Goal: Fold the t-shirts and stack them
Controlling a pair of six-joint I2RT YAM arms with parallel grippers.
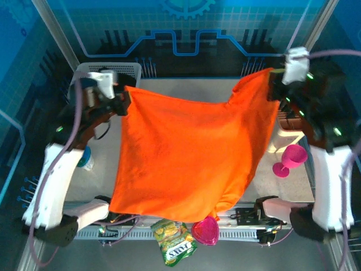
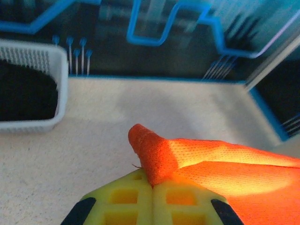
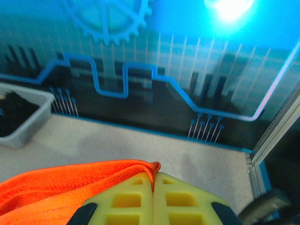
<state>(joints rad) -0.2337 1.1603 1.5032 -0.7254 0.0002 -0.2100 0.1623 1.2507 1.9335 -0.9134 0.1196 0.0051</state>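
Note:
The bright orange t-shirt (image 1: 192,152) hangs spread between both arms above the table, its lower hem draping over the near edge. My left gripper (image 1: 125,101) is shut on the shirt's far left corner; in the left wrist view an orange fold (image 2: 154,152) sticks out from between the yellow fingers (image 2: 126,201). My right gripper (image 1: 273,84) is shut on the far right corner, and the orange cloth (image 3: 70,183) runs off to the left of its yellow fingers (image 3: 183,199). Dark cloth (image 2: 23,93) lies inside the white basket (image 2: 58,70); whether it is a t-shirt I cannot tell.
The white basket (image 1: 113,69) stands at the far left behind my left arm. A pink goblet (image 1: 290,159) stands at the right side. A yellow-green snack bag (image 1: 174,241) and a pink heart-shaped dish (image 1: 206,231) lie at the near edge.

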